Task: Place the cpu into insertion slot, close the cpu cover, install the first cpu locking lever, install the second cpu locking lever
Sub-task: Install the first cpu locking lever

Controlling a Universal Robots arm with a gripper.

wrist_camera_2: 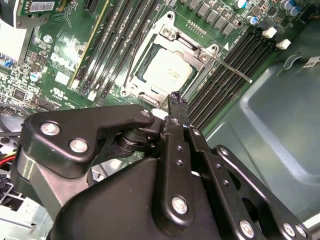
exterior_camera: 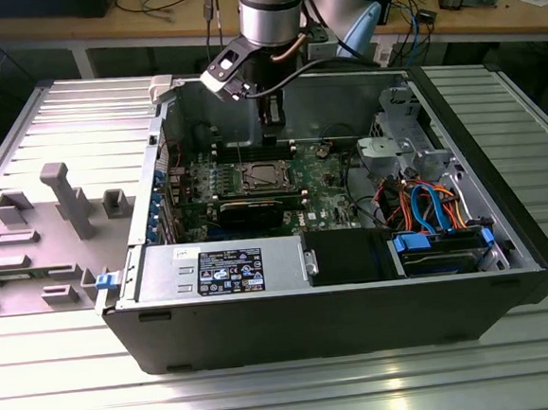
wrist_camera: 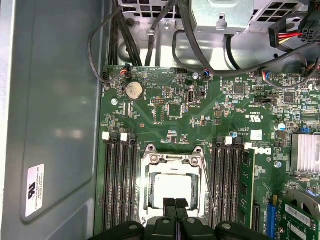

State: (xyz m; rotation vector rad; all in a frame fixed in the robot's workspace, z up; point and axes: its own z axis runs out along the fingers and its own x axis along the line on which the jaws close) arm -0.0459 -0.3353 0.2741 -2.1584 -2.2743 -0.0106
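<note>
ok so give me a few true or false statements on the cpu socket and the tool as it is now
1. The cpu lies in the insertion slot. True.
2. The tool holds the cpu. False: its fingers are together on nothing, by the socket's edge.
3. The cpu cover lies flat around the chip. True.
4. The computer case has its side panel on. False: it lies open.

the silver arm [exterior_camera: 269,11] reaches down from above, its last section upright, with a wrist camera [exterior_camera: 227,76] jutting out toward the exterior view's left. the black gripper [exterior_camera: 269,120] points straight down. in both wrist views its two slim fingers [wrist_camera: 169,209] lie pressed together, tip against tip.
</note>
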